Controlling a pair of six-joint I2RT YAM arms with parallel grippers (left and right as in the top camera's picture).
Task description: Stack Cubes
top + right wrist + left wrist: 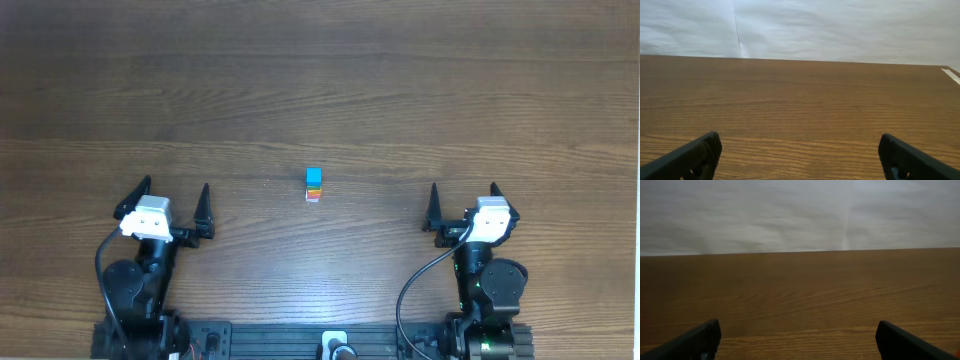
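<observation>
Wood, brown and streaky, covers the whole table (320,80), and the two arms sit at its near edge. On the left side, the left gripper (176,186) is held well above the table. Its two black fingers are spread wide apart with nothing between them. It is well apart from the cubes.

In the middle of the table stands the little stack of cubes (314,187). The blue cube (314,176) is on top, and an orange cube (314,190) sits under it. A thin bit of red or pink peeks out at the bottom. It may be a third cube, but it is too small for me to be sure.

On the right side, the right gripper (464,187) is held the same way. Its fingers are wide apart, it holds nothing, and it is well apart from the stack too.

I think the stacking job looks done, or close to done. The tower is thin and stands all alone, so it would not take much to knock it down. If either arm swings toward the middle, a spread finger could clip the blue cube and push it off. A bump to the table could shake it down as well. If the cubes do not sit square on each other, the top one could slide off by itself.
</observation>
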